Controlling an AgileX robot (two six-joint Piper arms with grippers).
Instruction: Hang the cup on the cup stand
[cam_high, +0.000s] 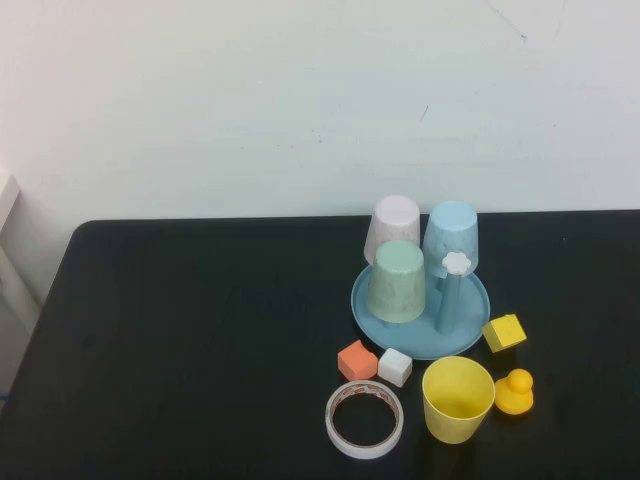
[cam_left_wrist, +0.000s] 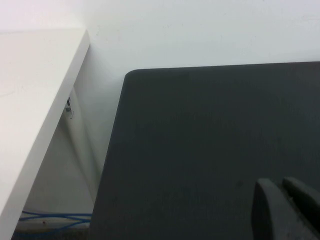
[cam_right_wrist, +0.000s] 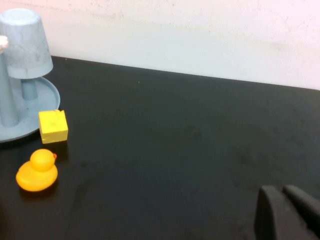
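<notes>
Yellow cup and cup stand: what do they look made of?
Yellow cup: likely plastic, smooth matte, evenly coloured thin wall. Cup stand: likely moulded plastic, pale blue, slight sheen on its rim. Left gripper and right gripper, both shut, sit away from them.

Yellow cup (cam_high: 458, 398), lt-blue cup stand (cam_high: 372, 305) w/ white-capped peg (cam_high: 453, 291), black table (cam_high: 200, 340).

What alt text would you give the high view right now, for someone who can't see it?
A yellow cup stands upright on the black table, just in front of the light-blue cup stand, which has three cups hung upside down and one free peg. Around it lie a tape roll, small blocks and a rubber duck; neither arm appears.
</notes>
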